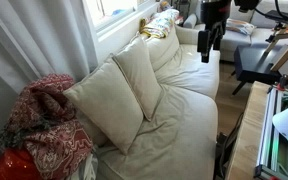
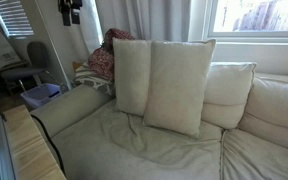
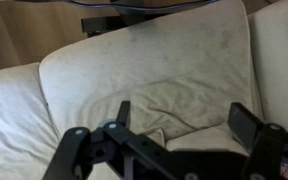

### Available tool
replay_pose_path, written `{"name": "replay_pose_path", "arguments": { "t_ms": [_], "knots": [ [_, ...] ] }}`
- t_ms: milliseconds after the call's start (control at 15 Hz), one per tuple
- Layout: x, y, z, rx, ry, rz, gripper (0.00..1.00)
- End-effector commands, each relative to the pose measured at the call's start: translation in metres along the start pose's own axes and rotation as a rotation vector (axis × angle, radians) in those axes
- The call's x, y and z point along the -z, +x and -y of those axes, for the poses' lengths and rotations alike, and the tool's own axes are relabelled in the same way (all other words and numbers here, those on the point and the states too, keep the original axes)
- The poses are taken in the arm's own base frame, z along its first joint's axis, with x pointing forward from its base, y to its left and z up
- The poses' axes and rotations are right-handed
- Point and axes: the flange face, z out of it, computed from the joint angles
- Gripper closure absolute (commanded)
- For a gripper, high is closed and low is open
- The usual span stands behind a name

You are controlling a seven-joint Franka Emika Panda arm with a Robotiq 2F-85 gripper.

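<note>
My gripper (image 3: 184, 118) is open and empty, its two dark fingers spread wide. It hangs in the air above a cream sofa seat cushion (image 3: 149, 65) that is creased and faintly stained. In both exterior views the gripper (image 1: 206, 40) (image 2: 72, 12) is high above one end of the sofa (image 1: 189, 95) (image 2: 134, 140) and touches nothing. Two large cream pillows (image 1: 104, 100) (image 2: 179, 85) lean against the sofa back, away from the gripper.
A red patterned blanket (image 1: 49, 125) (image 2: 104, 60) lies heaped at one sofa end. A yellowish patterned item (image 1: 159, 27) lies at the other end. A wooden table (image 1: 249, 130) (image 2: 29, 150) stands in front of the sofa. A window (image 2: 254, 20) is behind it.
</note>
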Motion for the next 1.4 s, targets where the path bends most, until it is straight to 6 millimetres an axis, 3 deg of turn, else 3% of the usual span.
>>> {"name": "replay_pose_path", "arguments": {
  "t_ms": [0, 533, 600, 933, 1333],
  "knots": [
    [0.0, 0.0, 0.0, 0.0, 0.0, 0.001, 0.0],
    [0.0, 0.0, 0.0, 0.0, -0.001, 0.002, 0.0],
    [-0.002, 0.007, -0.003, -0.031, 0.024, 0.006, 0.0],
    [-0.011, 0.082, -0.038, -0.314, 0.129, -0.095, 0.0],
    [-0.021, 0.167, -0.051, -0.615, 0.243, -0.232, 0.0]
  ]
}}
